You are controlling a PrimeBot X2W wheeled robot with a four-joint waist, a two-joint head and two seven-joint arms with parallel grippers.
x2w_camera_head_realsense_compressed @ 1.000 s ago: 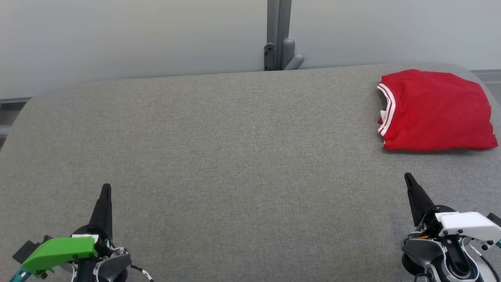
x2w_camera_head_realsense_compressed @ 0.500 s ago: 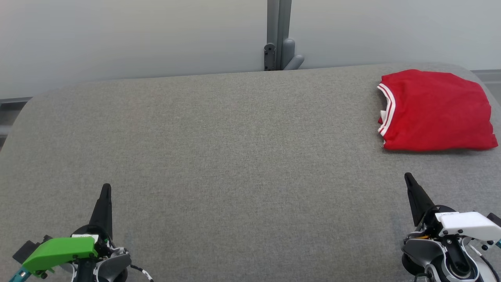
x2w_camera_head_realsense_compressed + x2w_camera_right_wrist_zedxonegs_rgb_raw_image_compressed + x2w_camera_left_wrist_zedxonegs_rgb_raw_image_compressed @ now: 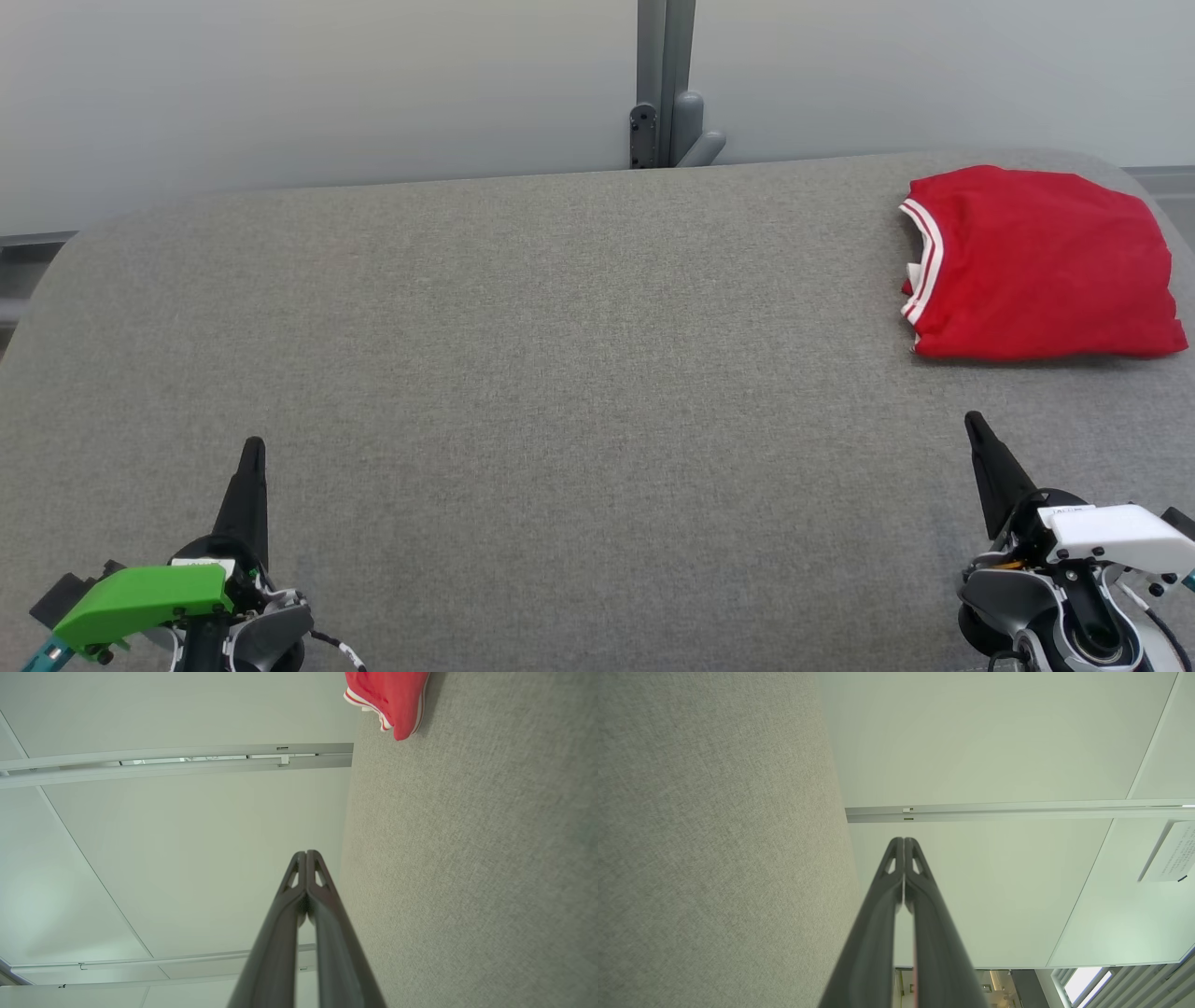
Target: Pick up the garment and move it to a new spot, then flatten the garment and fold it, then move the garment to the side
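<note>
The red garment [image 3: 1041, 266] lies folded at the far right corner of the grey tabletop [image 3: 579, 373], with its white-striped collar toward the middle. The left gripper [image 3: 252, 448] is near the front edge on the left, its two fingers pressed fully together and holding nothing. The right gripper [image 3: 973, 422] is near the front right, also fully closed and empty, apart from the garment

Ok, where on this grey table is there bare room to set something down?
The grey table is bare across its middle and left side, from the left gripper and right gripper back to the grey post. Only the far right corner is taken, by the folded red garment.
</note>
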